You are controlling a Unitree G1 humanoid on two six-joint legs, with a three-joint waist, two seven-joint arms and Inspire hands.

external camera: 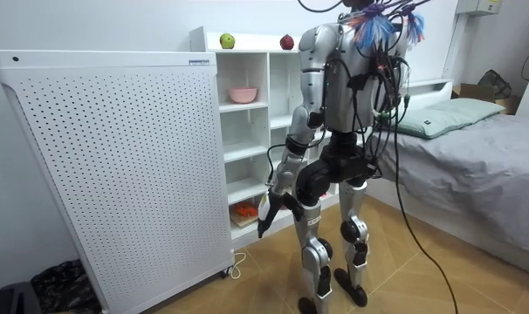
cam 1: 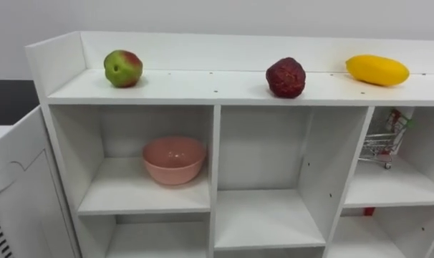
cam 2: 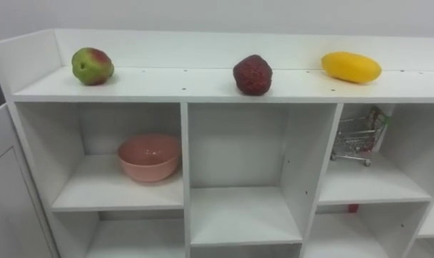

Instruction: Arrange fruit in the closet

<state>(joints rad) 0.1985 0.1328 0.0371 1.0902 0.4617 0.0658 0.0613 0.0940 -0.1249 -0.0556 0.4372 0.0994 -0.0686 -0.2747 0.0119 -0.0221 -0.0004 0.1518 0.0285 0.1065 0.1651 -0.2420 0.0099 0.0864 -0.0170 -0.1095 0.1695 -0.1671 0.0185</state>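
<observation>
A two-legged robot is standing just in front of a white wooden shelf unit, facing it. Three pieces of fruit are sitting on the unit's top board: a round green-and-red apple toward its left end, a bumpy dark red fruit over its middle and a long yellow mango toward its right. A pink ceramic bowl is resting in the unit's upper left compartment. The left hand is hanging low before the unit's lower shelves, carrying no fruit; whether it is spread or closed cannot be told.
</observation>
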